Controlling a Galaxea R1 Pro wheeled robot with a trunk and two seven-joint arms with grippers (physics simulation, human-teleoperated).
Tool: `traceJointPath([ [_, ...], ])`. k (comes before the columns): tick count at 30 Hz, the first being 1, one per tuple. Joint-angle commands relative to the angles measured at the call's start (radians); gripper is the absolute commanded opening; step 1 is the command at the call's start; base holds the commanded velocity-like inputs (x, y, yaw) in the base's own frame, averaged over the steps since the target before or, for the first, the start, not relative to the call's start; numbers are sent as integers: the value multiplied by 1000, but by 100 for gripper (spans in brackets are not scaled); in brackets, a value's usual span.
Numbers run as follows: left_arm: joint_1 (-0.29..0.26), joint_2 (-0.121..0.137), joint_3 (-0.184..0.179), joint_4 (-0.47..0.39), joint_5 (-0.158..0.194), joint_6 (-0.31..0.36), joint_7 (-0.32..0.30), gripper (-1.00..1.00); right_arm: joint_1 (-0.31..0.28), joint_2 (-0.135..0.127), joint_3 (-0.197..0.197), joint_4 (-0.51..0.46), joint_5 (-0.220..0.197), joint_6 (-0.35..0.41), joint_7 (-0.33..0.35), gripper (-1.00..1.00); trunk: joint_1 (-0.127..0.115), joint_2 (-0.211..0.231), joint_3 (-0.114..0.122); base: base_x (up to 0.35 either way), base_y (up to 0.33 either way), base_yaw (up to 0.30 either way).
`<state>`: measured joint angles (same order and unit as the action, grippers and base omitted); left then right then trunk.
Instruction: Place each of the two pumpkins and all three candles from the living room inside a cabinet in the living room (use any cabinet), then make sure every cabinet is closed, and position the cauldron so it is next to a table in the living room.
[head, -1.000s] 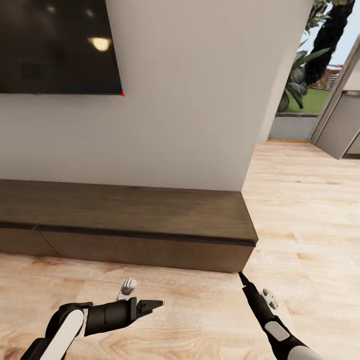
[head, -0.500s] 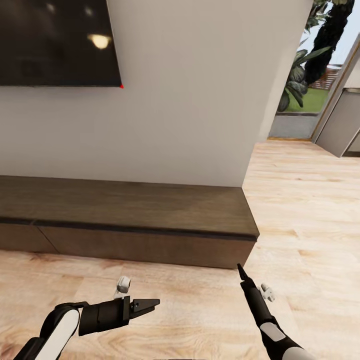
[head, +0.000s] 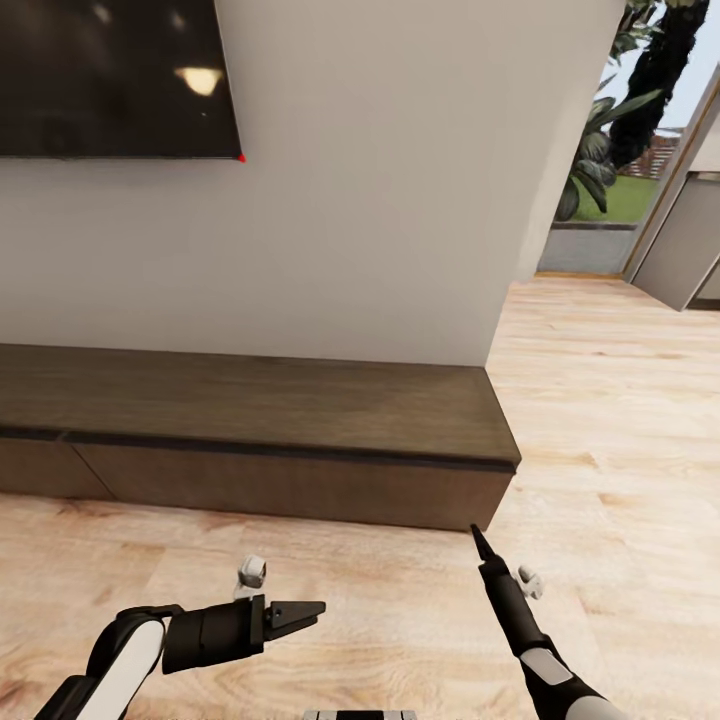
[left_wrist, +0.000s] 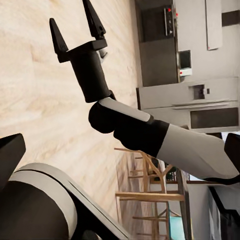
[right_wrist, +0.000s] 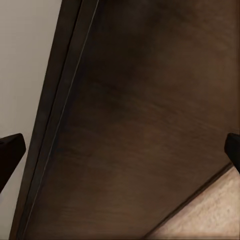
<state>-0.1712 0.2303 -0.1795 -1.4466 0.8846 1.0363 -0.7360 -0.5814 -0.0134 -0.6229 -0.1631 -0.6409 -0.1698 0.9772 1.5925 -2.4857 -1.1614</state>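
A long, low dark-brown cabinet (head: 300, 420) lies against the far wall, drawers shut. Near it, the right hand (head: 478, 540) points at its right end, fingers spread. The left hand (head: 305, 612), nearer, is open.

The head camera looks forward and down from well back, taking in the wall, the long low cabinet (head: 300, 440) and the wooden floor (head: 600, 400). The right wrist camera sits very near that same cabinet (right_wrist: 150, 125), facing its dark front with a strip of floor at one corner. The left wrist camera faces sideways across the floor, catching the right hand (left_wrist: 75, 32) and a kitchen beyond.
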Motion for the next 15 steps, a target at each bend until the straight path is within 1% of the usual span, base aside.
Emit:
traceJointPath([
  [1, -1, 1, -1, 0, 0, 3, -7, 100, 0, -1, 5, 2, -6, -6, 3, 100, 0, 0, -1, 0, 0, 0],
  [5, -1, 1, 0, 0, -3, -2, -60, 100, 0, -5, 5, 2, -6, -5, 6, 100, 0, 0, -1, 0, 0, 0],
  [6, -1, 1, 3, 0, -5, -6, -88, 100, 0, -7, 4, 2, -6, -4, 19, 100, 0, 0, -1, 0, 0, 0],
  [7, -1, 2, 3, 0, -6, -9, -96, 100, 0, -8, 4, 2, -6, -3, 28, 100, 0, 0, -1, 0, 0, 0],
  [12, -1, 2, 2, 1, -10, -16, -107, 100, 2, -13, -13, 2, -6, 6, 62, 100, 0, 0, -1, 0, 0, 0],
  [15, -1, 1, -1, 2, -12, -28, -108, 100, 3, -14, -33, 1, -6, 6, 85, 100, 0, 0, -1, 0, 0, 0],
])
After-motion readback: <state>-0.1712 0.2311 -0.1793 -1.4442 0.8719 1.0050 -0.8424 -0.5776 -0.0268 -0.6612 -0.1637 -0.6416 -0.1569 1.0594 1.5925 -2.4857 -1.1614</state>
